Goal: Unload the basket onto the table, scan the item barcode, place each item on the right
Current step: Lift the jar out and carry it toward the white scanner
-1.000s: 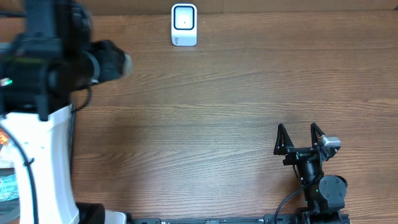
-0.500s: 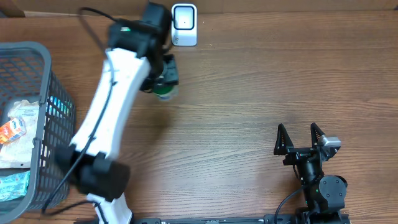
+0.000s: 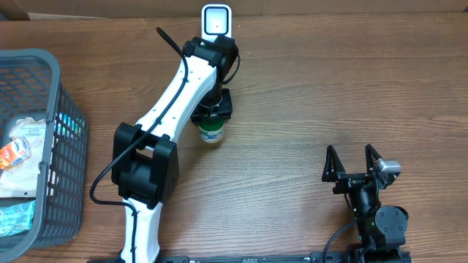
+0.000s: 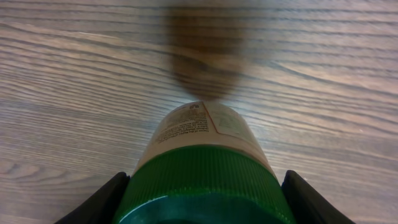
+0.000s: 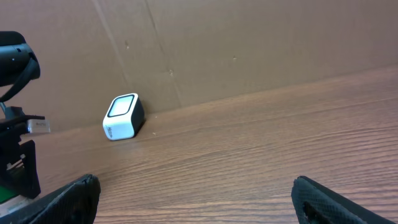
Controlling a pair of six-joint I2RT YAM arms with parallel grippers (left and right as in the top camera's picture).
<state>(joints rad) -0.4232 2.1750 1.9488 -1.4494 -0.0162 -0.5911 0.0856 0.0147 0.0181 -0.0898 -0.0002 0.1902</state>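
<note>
Picked up, not scanned yet!
Left gripper (image 3: 212, 117) jaws clamp the green-capped bottle (image 3: 212, 134) just in front of the scanner (image 3: 216, 20). Right gripper (image 3: 354, 162) jaws gape, well off. The label likely needs turning toward it.

A: Left arm (image 3: 170, 95)?
B: Stretched out from its base on the near side, slanting toward the far side, wrist bent over. The left gripper (image 3: 212, 119) points straight down, fingers (image 4: 93, 202) clamped on either side of a bottle (image 4: 199, 134).
A: And the right arm (image 3: 376, 219)?
B: Folded low on the near side — right gripper (image 3: 350, 153) level, fingertips aimed at the far side, jaws spread wide.
</note>
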